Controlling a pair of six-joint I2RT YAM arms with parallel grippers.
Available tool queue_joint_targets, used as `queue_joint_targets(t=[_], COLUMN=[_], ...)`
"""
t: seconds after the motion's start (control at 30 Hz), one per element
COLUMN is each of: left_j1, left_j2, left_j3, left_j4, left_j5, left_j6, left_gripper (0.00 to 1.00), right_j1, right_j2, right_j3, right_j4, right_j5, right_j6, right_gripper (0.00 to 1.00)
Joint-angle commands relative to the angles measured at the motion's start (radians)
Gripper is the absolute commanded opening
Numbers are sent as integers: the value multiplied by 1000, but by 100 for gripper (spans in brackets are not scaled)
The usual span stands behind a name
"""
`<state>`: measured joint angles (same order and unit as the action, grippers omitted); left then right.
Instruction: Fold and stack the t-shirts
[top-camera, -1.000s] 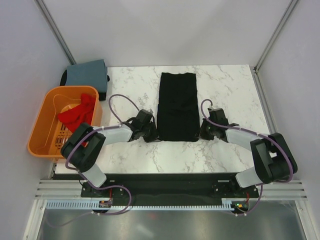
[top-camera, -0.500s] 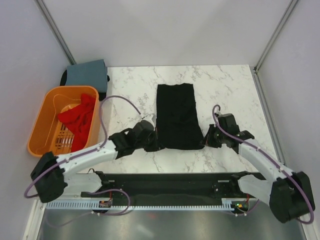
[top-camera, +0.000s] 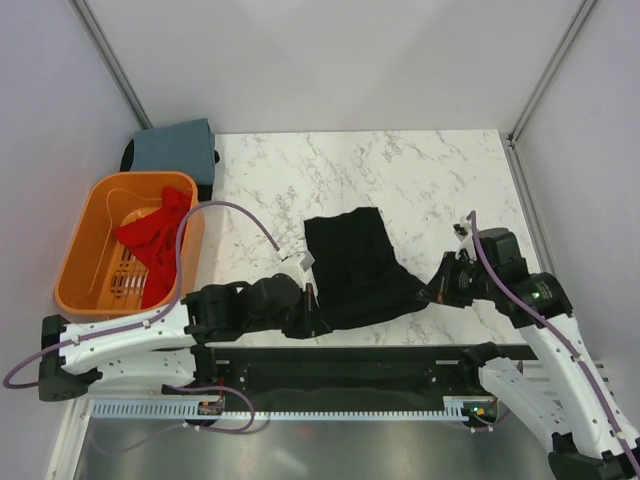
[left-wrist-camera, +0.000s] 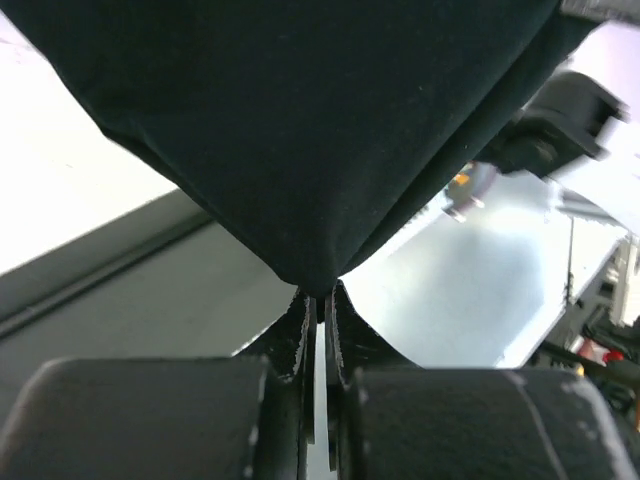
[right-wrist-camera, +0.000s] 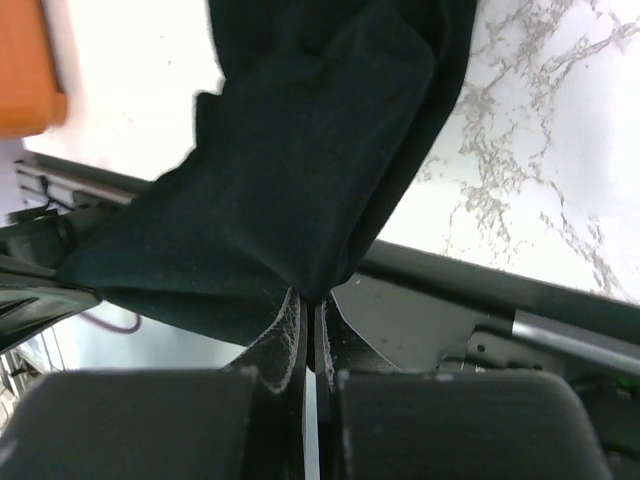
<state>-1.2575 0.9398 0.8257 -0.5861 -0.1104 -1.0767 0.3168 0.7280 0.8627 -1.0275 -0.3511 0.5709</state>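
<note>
Between the fingers of my left pincer (left-wrist-camera: 320, 300), one near corner of the black t-shirt (left-wrist-camera: 300, 120) is clamped tight. My right pincer (right-wrist-camera: 310, 300) is closed on the other near corner. From both, the cloth hangs soft and light, and its far part lies on the table (top-camera: 440, 180). I judge that corners and hems are the best places to grip, because such cloth sags and wrinkles easily.
</note>
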Motion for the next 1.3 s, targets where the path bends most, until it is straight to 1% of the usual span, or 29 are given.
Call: queue_joint_targets(t=[0.0,0.07,0.1,0.27,0.37,0.43,0.47,0.53,0.6,0.73,0.77,0.83,0.87,0.93,0.97,1.03,1.07,1.1,1.17,1.2,1.27], left_j1=[-43,-43,-42,-37,3,29,62,101,162,268,317,368,412,454,496,536,571,589,630,642,674], left_j2=[-3,4,5,4,28,54,68,119,158,198,203,229,241,267,305,352,397,428,482,543,603], left_j3=[111,160,171,205,211,220,224,236,245,247,245,247,245,253,256,271,277,295,317,344,377], left_j4=[-110,-135,-142,-184,-179,-167,-155,-143,-124,-71,-58,-21,-12,23,32,48,64,71,92,101,112], left_j5=[-46,-54,-89,-216,-265,-265,-264,-235,-201,-149,-132,-77,-62,-16,1,52,67,98,109,151,172], left_j6=[-71,-66,-60,-20,23,79,101,155,199,265,279,316,330,369,386,428,438,461,481,498,514], left_gripper=[2,2,2,2,2,2,2,2,2,2,2,2,2,2,2,2,2,2,2,2,2], right_j1=[-4,-4,-4,-5,-4,-4,-5,-5,-4,-5,-5,-5,-4,-5,-7,-7,-8,-13,-18,-21,-28], right_j2=[10,25,48,131,189,224,256,290,338,413,448,490,534,582,632,683,735,761,838,862,939], right_j3=[181,226,246,226,246,262,268,282,285,302,306,325,334,370,386,432,447,475,499,522,556], right_j4=[-179,-197,-197,-132,-76,-60,-52,-23,7,50,67,87,105,118,124,144,158,165,193,204,230], right_j5=[47,75,81,101,147,164,170,179,181,202,215,218,222,236,256,274,282,296,305,305,302], right_j6=[-37,-39,-45,-52,-57,-65,-68,-74,-77,-92,-101,-111,-115,-134,-137,-151,-154,-157,-163,-164,-169], right_gripper=[0,0,0,0,0,0,0,0,0,0,0,0,0,0,0,0,0,0,0,0,0])
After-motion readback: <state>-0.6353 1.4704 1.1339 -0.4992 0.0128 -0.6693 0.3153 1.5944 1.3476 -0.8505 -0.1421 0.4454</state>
